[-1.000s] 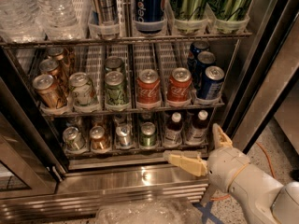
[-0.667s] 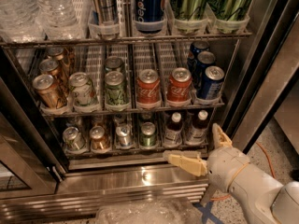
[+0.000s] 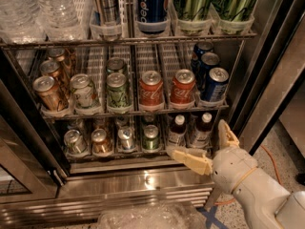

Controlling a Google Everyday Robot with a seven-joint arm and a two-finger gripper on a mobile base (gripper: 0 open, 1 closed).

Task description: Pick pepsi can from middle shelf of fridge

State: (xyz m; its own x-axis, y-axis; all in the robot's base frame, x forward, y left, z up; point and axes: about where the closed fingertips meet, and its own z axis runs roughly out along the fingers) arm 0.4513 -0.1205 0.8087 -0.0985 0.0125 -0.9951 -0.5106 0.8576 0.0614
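Observation:
The fridge [image 3: 157, 185] stands open in front of me. Its middle shelf [image 3: 86, 114] is a wire rack lined with short gold, green, red and blue cans. The pepsi can [image 3: 214, 86] is the front dark blue can at the right end of that shelf, with two more blue cans behind it. My gripper [image 3: 205, 144] hangs low at the right, in front of the bottom shelf and below the pepsi can. It is open and empty, with one cream finger [image 3: 190, 160] pointing left and the other [image 3: 227, 133] pointing up.
Two red cola cans [image 3: 151, 90] stand left of the pepsi can. The top rack holds a tall blue pepsi can [image 3: 151, 6], green cans and water bottles [image 3: 57, 8]. The bottom rack holds small cans and brown bottles [image 3: 177, 130]. The dark door frame [image 3: 267, 80] is at right.

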